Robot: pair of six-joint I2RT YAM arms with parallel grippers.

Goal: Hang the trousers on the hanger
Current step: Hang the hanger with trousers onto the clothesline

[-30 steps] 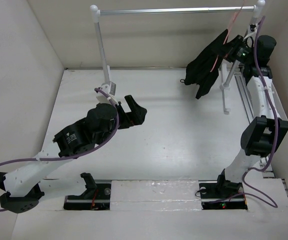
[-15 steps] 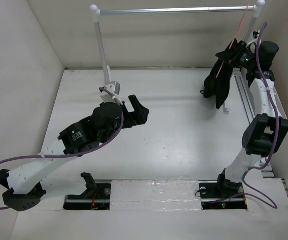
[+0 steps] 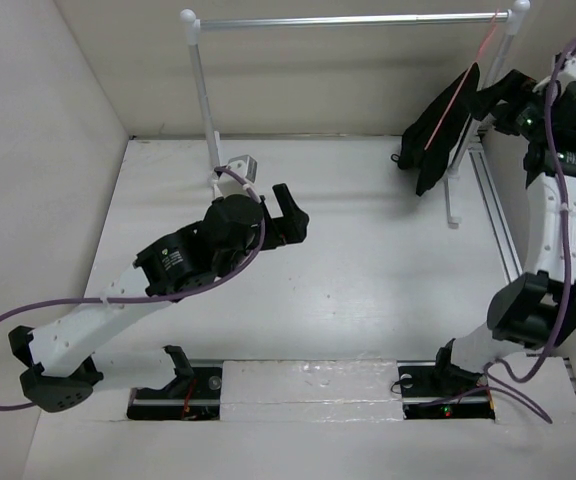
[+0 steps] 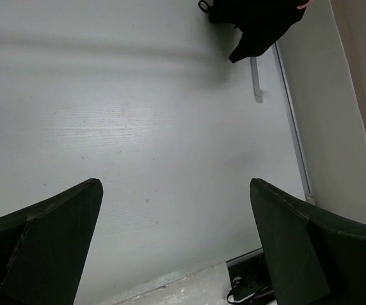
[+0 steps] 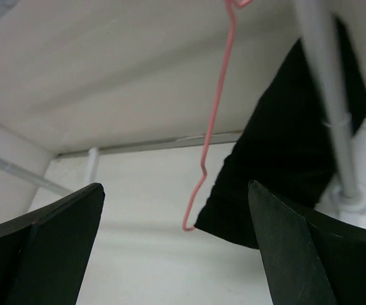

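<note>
Where white walls box the pale table, trousers hang.

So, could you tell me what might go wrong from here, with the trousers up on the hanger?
The trousers seem bunched to one side of the tilted hanger, so they might slide off. The hanger hooks the rail right at its end, so a swing could perhaps unhook it. The open right gripper is close to the thin wire and could snag it when pulling away.
</note>
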